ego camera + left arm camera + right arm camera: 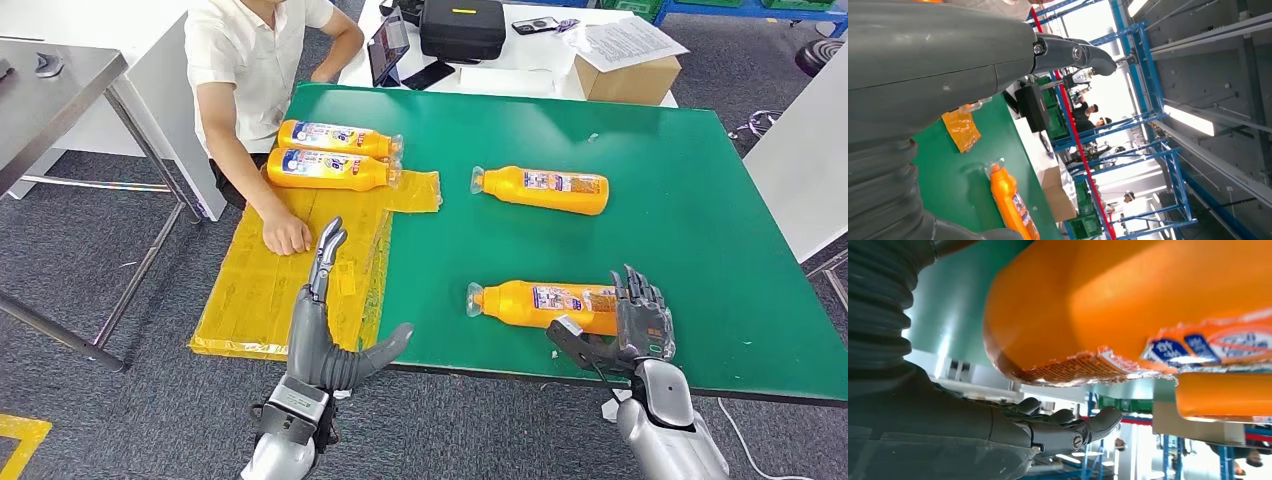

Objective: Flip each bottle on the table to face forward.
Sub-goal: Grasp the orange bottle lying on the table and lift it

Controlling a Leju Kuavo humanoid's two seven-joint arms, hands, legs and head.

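In the lower centre-right of the head view, the nearest bottle (pixel 545 303) lies on its side on the green table (pixel 700 260), cap pointing left, and the right hand (pixel 628 322) sits at its base end with fingers spread, not yet wrapped around it; the right wrist view shows the bottle's base (pixel 1098 310) close above the released fingers. A good grasp would likely close around the body near the base, then roll it so the label faces front. The left hand (pixel 325 330) hovers released at lower left over the yellow sheet (pixel 290 270). Another bottle (pixel 545 189) lies mid-frame; two more (pixel 335 155) rest upper left by a person's hand (pixel 286 236).
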